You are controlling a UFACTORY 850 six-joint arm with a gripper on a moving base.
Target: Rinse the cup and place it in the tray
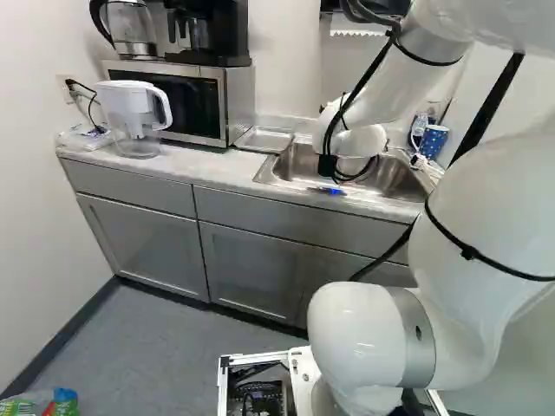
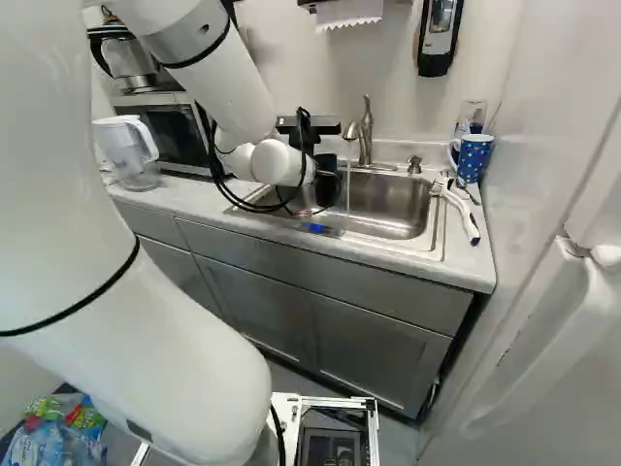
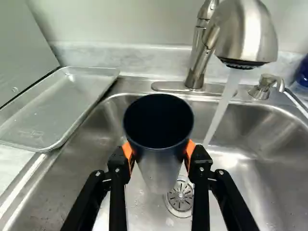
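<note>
Cup held over the sink, mouth facing up. Gripper grasps it from two sides, orange pads against its wall. Faucet running; stream falls beside cup. Tray lies beside sink, cup outside it.

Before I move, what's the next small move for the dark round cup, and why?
I'd probably ease the hand sideways, away from the shallow grey metal tray, until the cup sits under the running water: it's gripped mouth-up over the steel sink, but the water falls beside it.
</note>
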